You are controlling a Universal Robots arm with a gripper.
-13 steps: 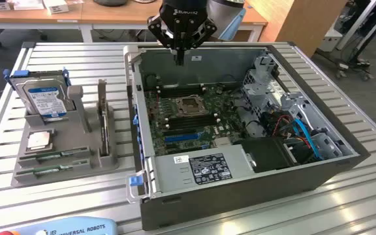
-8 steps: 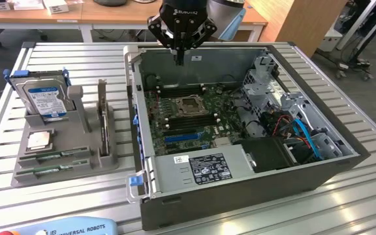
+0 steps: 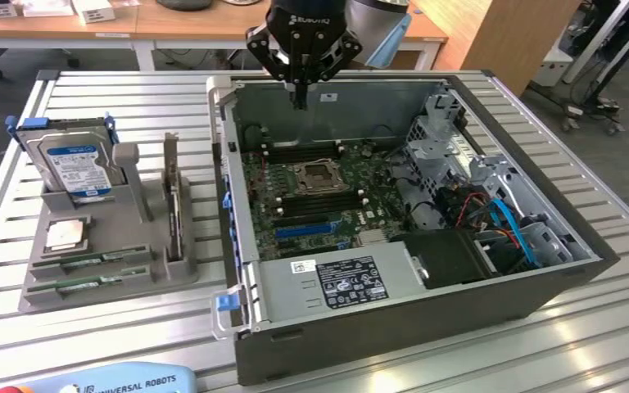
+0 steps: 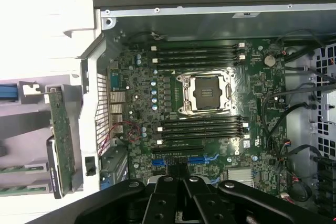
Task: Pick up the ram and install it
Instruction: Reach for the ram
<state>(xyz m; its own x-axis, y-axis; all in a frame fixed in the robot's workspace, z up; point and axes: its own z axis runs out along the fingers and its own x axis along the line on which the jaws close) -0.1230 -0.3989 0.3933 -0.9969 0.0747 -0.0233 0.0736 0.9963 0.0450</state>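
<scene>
Two green ram sticks lie flat in the front of a grey holder, one (image 3: 98,260) behind the other (image 3: 79,284), at the exterior view's left; the wrist view catches their ends (image 4: 20,169). My gripper (image 3: 299,92) hangs shut and empty over the far side of the open computer case (image 3: 402,315), well away from the ram. In the wrist view the gripper (image 4: 178,179) has its fingers pressed together above the motherboard (image 4: 142,85). Black memory slots (image 4: 202,129) flank the bare processor socket (image 4: 206,93).
The grey holder (image 3: 178,270) also carries a silver hard drive with a blue label (image 3: 74,164), an upright expansion card (image 3: 170,192) and a processor chip (image 3: 65,235). Cables and a drive cage (image 3: 478,205) fill the case's right side. A teach pendant (image 3: 96,383) lies at the table's front.
</scene>
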